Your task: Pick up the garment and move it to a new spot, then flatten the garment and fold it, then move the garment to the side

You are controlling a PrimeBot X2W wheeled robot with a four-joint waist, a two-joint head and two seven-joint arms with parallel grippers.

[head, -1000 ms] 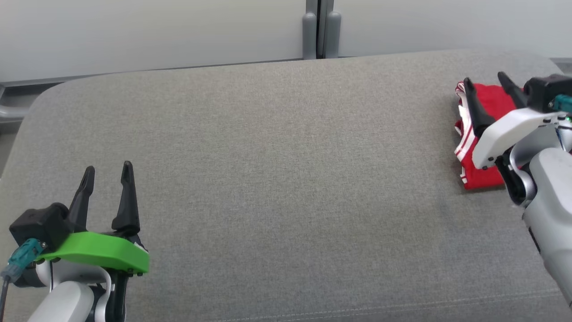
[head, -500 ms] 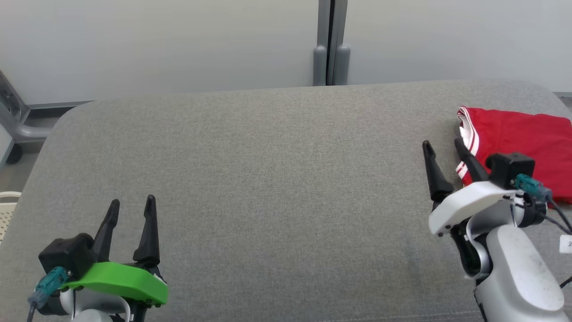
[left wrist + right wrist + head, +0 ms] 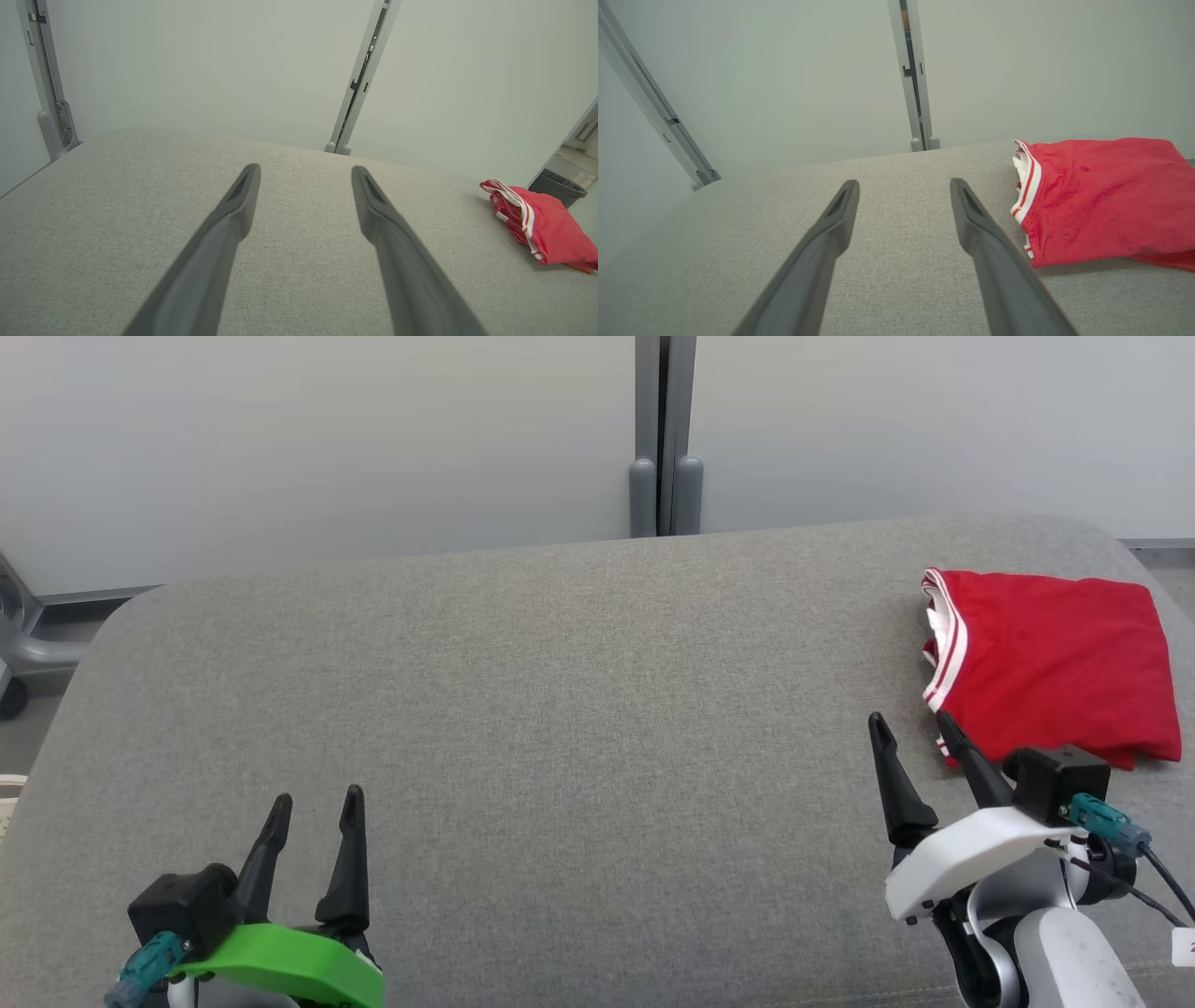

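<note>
The garment [image 3: 1055, 663] is a red piece with white-striped trim, folded into a compact rectangle at the far right of the grey padded table [image 3: 597, 691]. My right gripper [image 3: 909, 719] stands open just in front of and left of the garment's near corner, apart from it, nothing between its fingers. In the right wrist view the garment [image 3: 1092, 196] lies to the right of the open right gripper [image 3: 904, 182]. My left gripper [image 3: 316, 795] is open and empty at the near left. The left wrist view has the open left gripper [image 3: 304, 169] and the garment [image 3: 546, 228] far right.
A pale wall with a grey post [image 3: 664, 476] runs behind the table. A grey frame leg [image 3: 19, 644] and a white basket edge [image 3: 7, 793] sit off the table's left side. A black bin [image 3: 558, 186] stands beyond the garment.
The head camera has shifted. My right gripper has drawn back from over the garment toward the near edge, leaving the folded garment uncovered. Both grippers stay open.
</note>
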